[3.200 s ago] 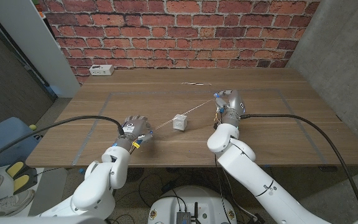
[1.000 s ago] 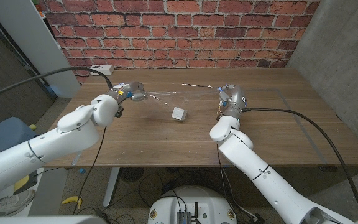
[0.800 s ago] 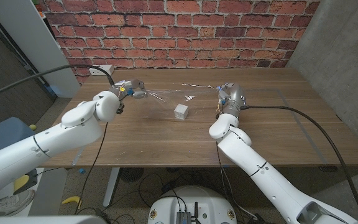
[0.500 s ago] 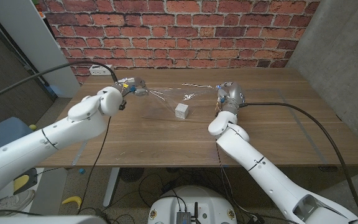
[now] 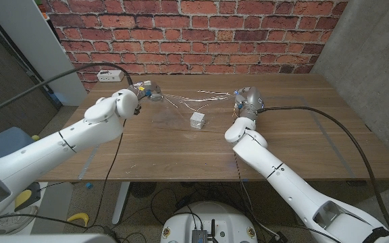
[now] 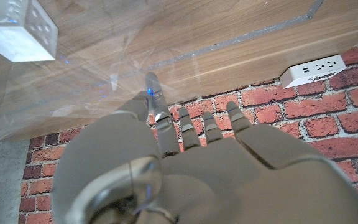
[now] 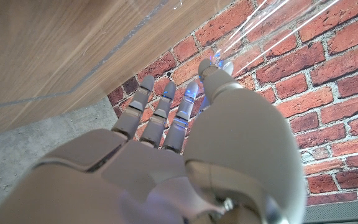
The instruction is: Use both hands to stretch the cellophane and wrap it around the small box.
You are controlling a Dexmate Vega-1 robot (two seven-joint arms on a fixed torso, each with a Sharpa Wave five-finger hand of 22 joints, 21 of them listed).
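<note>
2 hands hold cellophane taut above small box.

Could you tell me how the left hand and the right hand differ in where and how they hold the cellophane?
The left hand is at the table's far left, near the power strip; the right hand is right of the small box. Both arms stretch about equally far out. Both pinch the cellophane, stretched above the box.

one small box, one cellophane sheet, two robot hands, one power strip
</note>
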